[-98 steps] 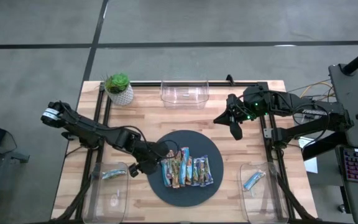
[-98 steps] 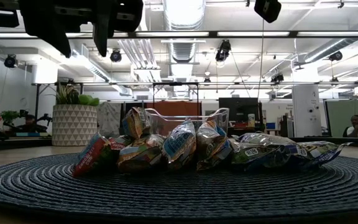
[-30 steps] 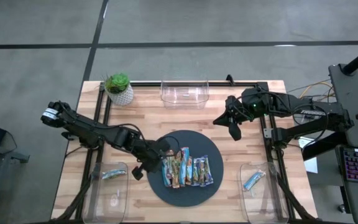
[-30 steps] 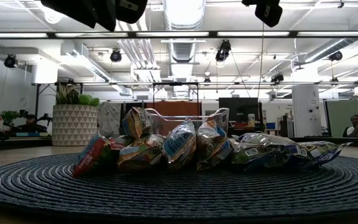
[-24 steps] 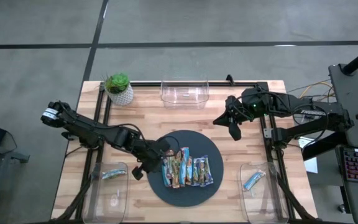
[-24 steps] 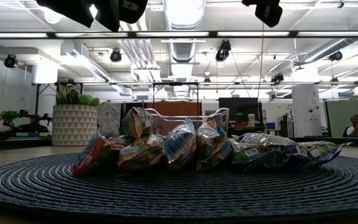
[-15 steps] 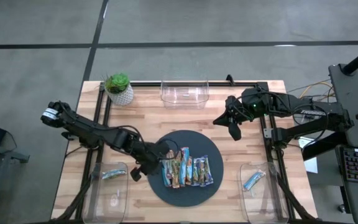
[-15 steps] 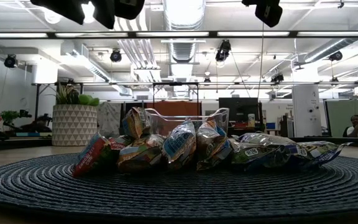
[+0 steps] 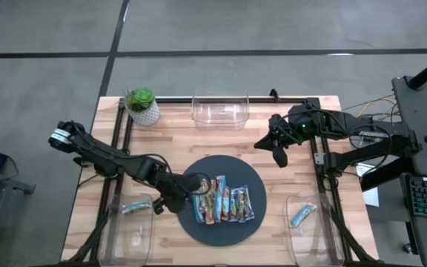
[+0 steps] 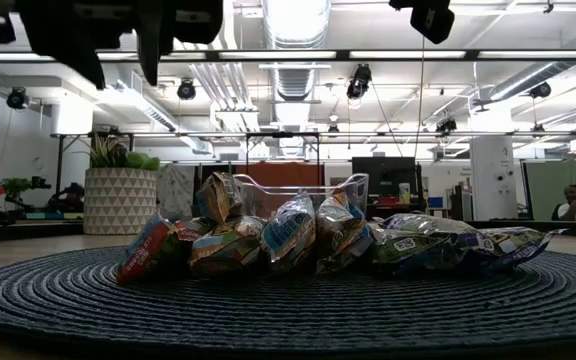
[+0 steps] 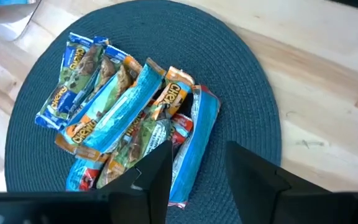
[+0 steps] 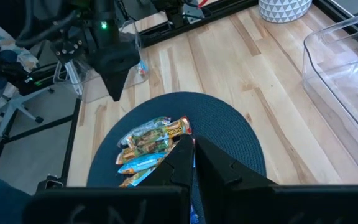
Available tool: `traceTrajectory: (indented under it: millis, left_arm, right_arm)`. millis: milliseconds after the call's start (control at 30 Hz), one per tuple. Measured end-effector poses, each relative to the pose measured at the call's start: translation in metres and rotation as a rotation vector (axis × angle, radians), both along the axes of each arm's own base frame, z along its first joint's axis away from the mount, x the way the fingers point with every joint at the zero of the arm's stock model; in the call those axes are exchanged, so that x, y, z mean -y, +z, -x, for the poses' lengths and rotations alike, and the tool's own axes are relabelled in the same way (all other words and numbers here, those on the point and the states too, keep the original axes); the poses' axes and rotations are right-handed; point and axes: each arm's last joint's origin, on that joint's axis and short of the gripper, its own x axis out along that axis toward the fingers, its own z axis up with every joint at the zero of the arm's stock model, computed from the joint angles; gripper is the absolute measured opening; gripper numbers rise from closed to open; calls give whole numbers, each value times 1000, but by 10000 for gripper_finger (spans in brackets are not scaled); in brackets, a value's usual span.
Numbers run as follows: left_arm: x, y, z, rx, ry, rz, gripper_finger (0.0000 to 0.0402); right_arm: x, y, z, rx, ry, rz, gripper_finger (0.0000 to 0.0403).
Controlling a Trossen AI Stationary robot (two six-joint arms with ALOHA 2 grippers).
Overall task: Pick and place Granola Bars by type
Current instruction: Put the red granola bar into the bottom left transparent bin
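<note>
Now the left hand [image 11: 194, 171] hovers open just above the granola bars [image 11: 129, 115].

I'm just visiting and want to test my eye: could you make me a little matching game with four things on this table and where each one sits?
Things:
1. plant
2. pile of bars
3. lone blue bar
4. left end effector

Places:
A. in the clear bin at the table's near right corner
B. on the dark round mat
C. over the mat's left edge, beside the pile
D. at the table's far left corner

Pairs: 1-D, 2-B, 3-A, 4-C
</note>
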Motion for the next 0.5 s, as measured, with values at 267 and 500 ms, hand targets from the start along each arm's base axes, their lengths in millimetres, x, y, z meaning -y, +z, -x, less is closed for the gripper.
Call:
traceTrajectory:
  millis: [267,500]
  left_arm:
    - [-13,-17,-3,65,43,-82,131]
    - [-28,-18,-15,54,96,-92,131]
  right_arm:
    - [0,0,0,-1,-7,-12,8]
    - [0,0,0,-2,-13,-21,8]
